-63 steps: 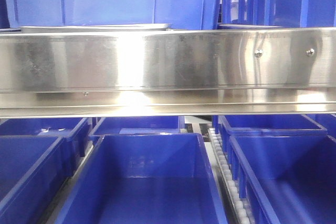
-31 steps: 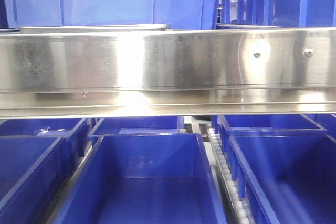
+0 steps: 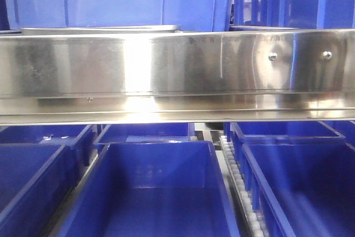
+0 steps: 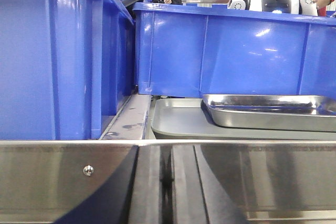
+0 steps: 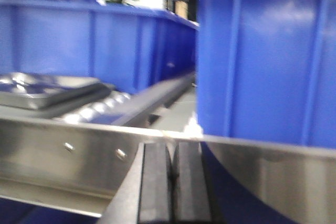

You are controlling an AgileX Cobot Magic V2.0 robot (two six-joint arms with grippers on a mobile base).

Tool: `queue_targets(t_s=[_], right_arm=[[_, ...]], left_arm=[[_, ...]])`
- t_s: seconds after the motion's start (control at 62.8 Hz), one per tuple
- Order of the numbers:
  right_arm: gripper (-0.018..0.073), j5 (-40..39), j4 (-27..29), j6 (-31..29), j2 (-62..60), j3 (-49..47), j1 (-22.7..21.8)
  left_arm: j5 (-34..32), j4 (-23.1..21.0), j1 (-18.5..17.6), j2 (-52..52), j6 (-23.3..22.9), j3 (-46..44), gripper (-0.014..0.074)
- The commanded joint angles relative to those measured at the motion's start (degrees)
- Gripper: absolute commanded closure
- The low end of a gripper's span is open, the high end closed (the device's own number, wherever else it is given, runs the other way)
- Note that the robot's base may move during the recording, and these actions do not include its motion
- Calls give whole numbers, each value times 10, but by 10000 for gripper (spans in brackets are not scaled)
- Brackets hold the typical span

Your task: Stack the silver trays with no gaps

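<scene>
Two silver trays point(image 4: 268, 111) lying beyond the steel rail point(image 4: 68, 177), upper one skewed on the lower, both grippers point(image 4: 166, 182) point(image 5: 172, 182) clenched on nothing below rail height, risking striking the rail on reaching and leaving a gap.

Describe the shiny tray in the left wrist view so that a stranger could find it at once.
Start at the long blue bin wall across the back of the left wrist view. Below it, on the right, a flat dull grey tray lies beyond the steel rail. The silver tray rests on that grey one: it is smaller, mirror-bright, with a rolled rim and rounded corners.
</scene>
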Motion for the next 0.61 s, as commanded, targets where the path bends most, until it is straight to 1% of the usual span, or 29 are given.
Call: queue_targets(t_s=[0.0, 0.064, 0.112, 0.287, 0.589], right_arm=[[638, -35, -3, -3, -17, 15, -25], [638, -38, -3, -3, -39, 15, -33], [638, -14, -3, -3, -58, 15, -34], [638, 2, -3, -3, -58, 15, -36], [638, 2, -3, -3, -58, 15, -36]], left_arm=[[-9, -3, -2, -3, -2, -1, 602], [-9, -3, -2, -3, -2, -1, 602], [-9, -3, -2, -3, -2, -1, 602], [-9, -3, -2, -3, -2, -1, 602], [-9, -3, -2, -3, -2, -1, 602]])
